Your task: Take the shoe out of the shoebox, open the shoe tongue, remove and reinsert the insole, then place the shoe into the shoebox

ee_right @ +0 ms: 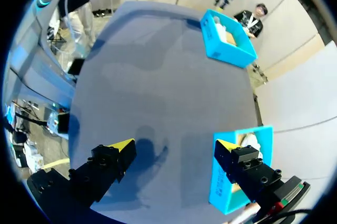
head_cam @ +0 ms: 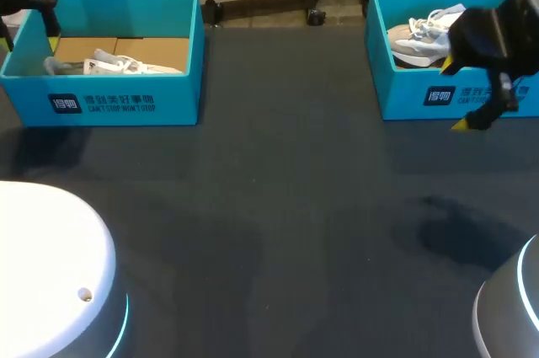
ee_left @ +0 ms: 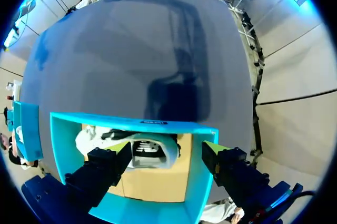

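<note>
A white shoe (head_cam: 118, 63) lies in the left teal shoebox (head_cam: 126, 101) at the table's far left. My left gripper (head_cam: 34, 34) hangs over that box's left end. In the left wrist view the gripper (ee_left: 166, 147) is open above the shoebox (ee_left: 131, 124), with the shoe (ee_left: 150, 150) below and between its fingers and nothing gripped. A second white and grey shoe (head_cam: 421, 38) lies in the right shoebox (head_cam: 404, 97). My right gripper (head_cam: 455, 97) is open in front of that box's front wall. In its own view the gripper (ee_right: 175, 145) holds nothing, and the box (ee_right: 226, 182) is beside one finger.
The dark table (head_cam: 286, 206) stretches wide between and in front of the two boxes. The left shoebox (ee_right: 226, 45) shows far ahead in the right wrist view. My arms' white bases (head_cam: 50, 274) fill the near corners.
</note>
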Tool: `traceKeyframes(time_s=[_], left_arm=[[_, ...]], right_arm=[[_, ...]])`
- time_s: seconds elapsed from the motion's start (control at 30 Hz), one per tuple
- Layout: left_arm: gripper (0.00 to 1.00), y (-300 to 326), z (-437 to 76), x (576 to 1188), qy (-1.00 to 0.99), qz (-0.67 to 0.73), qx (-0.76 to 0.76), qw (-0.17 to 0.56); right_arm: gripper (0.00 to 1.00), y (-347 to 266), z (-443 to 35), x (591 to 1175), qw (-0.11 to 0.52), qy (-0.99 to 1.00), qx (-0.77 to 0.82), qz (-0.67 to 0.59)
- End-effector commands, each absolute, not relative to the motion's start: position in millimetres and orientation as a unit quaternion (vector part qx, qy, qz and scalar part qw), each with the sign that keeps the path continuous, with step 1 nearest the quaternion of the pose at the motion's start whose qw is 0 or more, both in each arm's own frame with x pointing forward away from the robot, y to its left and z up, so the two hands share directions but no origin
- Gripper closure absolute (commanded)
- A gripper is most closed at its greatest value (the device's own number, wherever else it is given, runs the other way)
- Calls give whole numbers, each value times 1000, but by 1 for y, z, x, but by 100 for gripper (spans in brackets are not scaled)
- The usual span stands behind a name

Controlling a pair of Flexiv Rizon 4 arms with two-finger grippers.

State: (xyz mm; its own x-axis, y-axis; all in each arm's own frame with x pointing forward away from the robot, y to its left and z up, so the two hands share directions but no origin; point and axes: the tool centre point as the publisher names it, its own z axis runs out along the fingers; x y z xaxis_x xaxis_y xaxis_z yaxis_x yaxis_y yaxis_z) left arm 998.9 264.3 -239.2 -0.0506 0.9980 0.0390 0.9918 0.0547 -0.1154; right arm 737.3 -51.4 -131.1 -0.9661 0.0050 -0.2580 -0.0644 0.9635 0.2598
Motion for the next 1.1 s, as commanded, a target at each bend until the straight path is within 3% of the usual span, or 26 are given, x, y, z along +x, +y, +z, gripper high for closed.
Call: traceKeyframes(time_s=[0.03,0.07,0.4,0.8,1.1], left_arm=[[5,255,-227,984,-728,25,-683,52],[0,252,-224,982,-730,27,-682,50],[0,242,-205,970,-745,38,-665,37],[0,238,-195,967,-763,47,-644,29],[0,238,-195,967,-763,47,-644,29]], right_arm=[[0,-73,-113,781,111,988,11,107],[0,-80,-111,789,112,988,25,103],[0,-125,-106,848,104,979,126,121],[0,-150,-105,914,137,911,328,206],[0,-150,-103,917,145,906,336,212]])
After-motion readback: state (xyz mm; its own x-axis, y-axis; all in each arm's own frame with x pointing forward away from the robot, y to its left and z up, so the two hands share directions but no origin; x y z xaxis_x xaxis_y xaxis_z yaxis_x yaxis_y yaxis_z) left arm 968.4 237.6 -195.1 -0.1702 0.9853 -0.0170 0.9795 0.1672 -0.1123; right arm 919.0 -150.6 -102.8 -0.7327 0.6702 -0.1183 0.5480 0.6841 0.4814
